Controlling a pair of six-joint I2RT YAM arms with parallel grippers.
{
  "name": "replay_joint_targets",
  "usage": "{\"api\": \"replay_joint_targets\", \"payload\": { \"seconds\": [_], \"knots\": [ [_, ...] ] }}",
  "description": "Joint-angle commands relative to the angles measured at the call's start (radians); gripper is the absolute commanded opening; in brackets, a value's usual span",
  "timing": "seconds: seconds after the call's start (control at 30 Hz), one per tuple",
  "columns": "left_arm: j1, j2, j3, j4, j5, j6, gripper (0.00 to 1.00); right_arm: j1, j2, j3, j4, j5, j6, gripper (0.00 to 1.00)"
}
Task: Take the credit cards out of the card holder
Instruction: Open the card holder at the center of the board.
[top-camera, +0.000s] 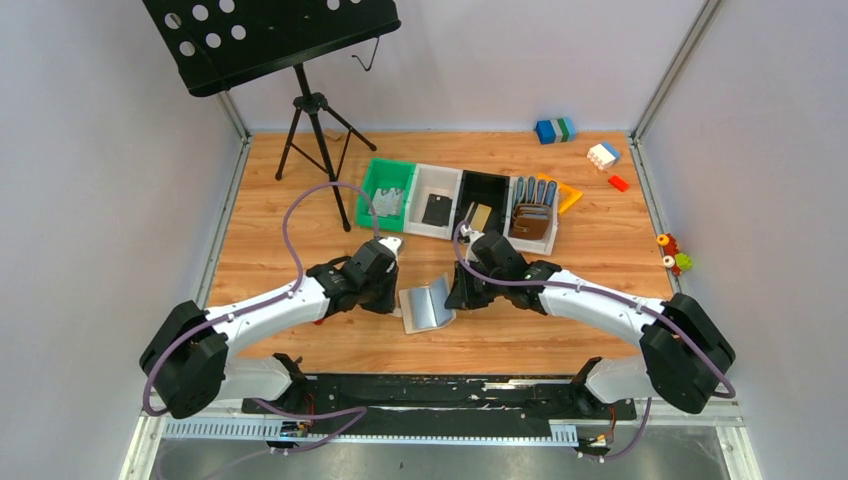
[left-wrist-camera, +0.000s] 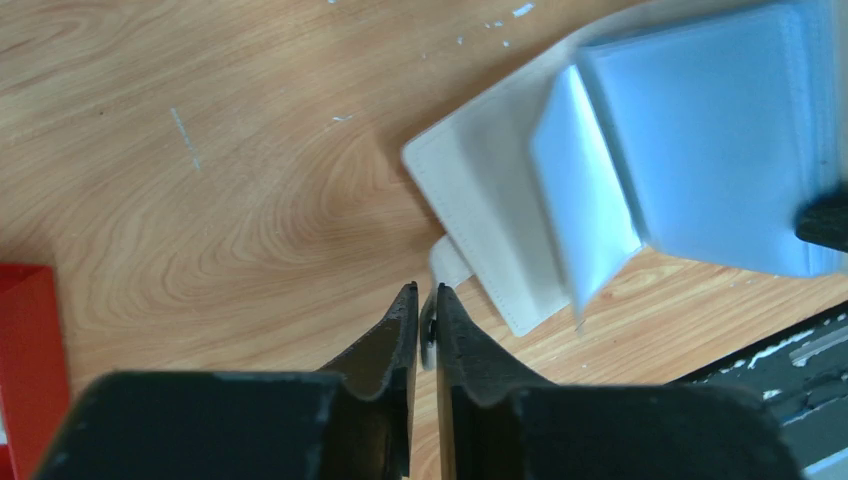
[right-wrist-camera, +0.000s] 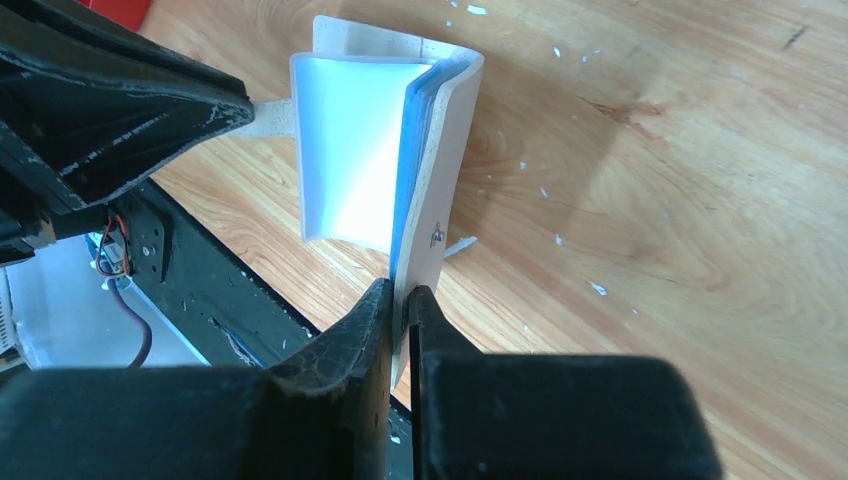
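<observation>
While the left gripper (left-wrist-camera: 425, 298) is slightly open and opening at the small tab (left-wrist-camera: 447, 268) sticking out of the card holder (left-wrist-camera: 490, 190), the right gripper (right-wrist-camera: 404, 298) is closed tight on the edge of the opposite cover, so the holder is spread open between them like a book. It sits on the bench (top-camera: 600, 240) close to the near edge, about midway along it, with the left cover low against the wood and the right cover lifted. Its pale, bluish-white inner sleeves (right-wrist-camera: 350, 150) fan out from the fold; whether any credit cards are tucked in them I cannot tell. One gold-tan card (top-camera: 481, 217) lies in a black bin (top-camera: 490, 182) in the row of bins towards the far edge. A green bin (top-camera: 390, 166) and a white bin (top-camera: 440, 173) are to its left, and a bin of brown wallets (top-camera: 531, 222) is to its right. Toy blocks (top-camera: 555, 130) lie by the far right corner, and a black music stand (top-camera: 310, 110) stands towards the far left corner.
</observation>
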Motion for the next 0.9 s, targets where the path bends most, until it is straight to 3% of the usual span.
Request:
{"api": "replay_joint_targets", "payload": {
  "seconds": [0.0, 0.17, 0.23, 0.63, 0.87],
  "knots": [
    [0.021, -0.031, -0.009, -0.008, -0.008, 0.008, 0.27, -0.006, -0.049, 0.033, -0.031, 0.031, -0.033, 0.0],
    [0.021, -0.086, -0.075, 0.139, 0.117, -0.04, 0.66, -0.006, -0.03, 0.023, -0.003, 0.0, -0.015, 0.0],
    [0.021, -0.095, -0.118, 0.227, 0.178, -0.075, 0.73, -0.005, -0.023, 0.019, 0.015, -0.014, -0.004, 0.0],
    [0.049, 0.009, -0.186, 0.375, 0.255, -0.156, 0.75, -0.013, -0.067, -0.074, 0.126, -0.03, 0.064, 0.0],
    [0.08, -0.197, -0.292, 0.479, 0.223, -0.199, 0.78, -0.073, -0.151, -0.185, 0.315, -0.079, 0.194, 0.0]
  ]
}}
